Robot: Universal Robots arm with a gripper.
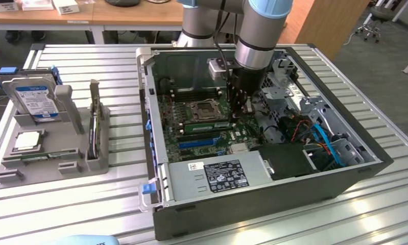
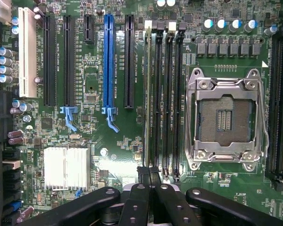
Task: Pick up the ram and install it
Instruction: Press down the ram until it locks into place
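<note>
- My gripper was closed, its black fingertips pressed together with nothing visibly clamped between them. It hung inside the open grey computer case standing on the slatted metal bench.
- The ram, a long thin green circuit-board stick, appeared to stand on edge in the memory slot farthest from the silver square processor socket, beside the black expansion slot.
- The relation that mattered: the stick lay straight below my fingertips, which sat over one end. Its long axis ran away from me, parallel to the neighbouring empty slots.
- My fingers hid that near end and its latch, so I could not tell whether I touched the stick or whether it was fully seated.
</note>
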